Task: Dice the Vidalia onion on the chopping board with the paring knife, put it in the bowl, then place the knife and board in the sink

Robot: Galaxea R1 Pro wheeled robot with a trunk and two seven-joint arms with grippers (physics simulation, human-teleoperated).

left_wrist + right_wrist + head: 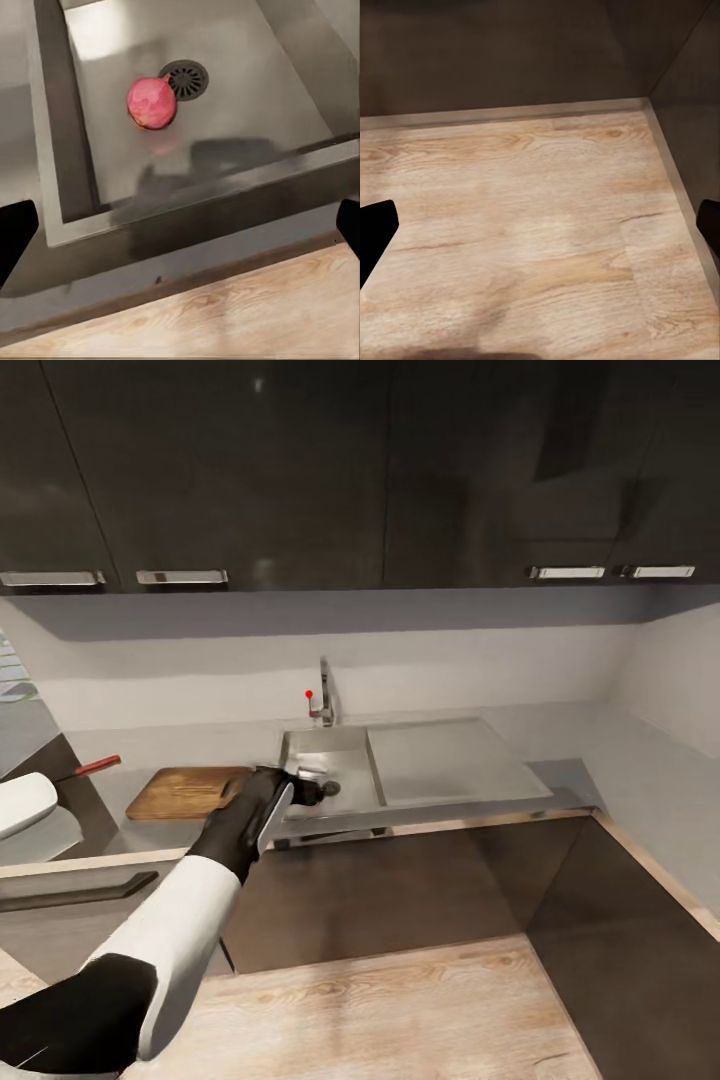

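1. Two dark fingertips (15, 232) of the left claw (300, 788) are cut off at the wrist picture's edges, spread wide and released, holding nothing.
2. Beyond them the onion (152, 103) lies in the sink (247, 82), touching the drain (184, 78).
3. Left of that claw sit the board (185, 792) and the knife (92, 766), apart.
4. Right claw (540, 225): spread, released, over wooden floor (532, 225).

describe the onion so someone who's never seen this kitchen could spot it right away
Start at the grey countertop under the dark wall cabinets and find the sink with the chrome tap. On the basin floor, right beside the round dark drain, lies the onion. It is a pinkish-red ball, the one bright thing against all that grey metal.
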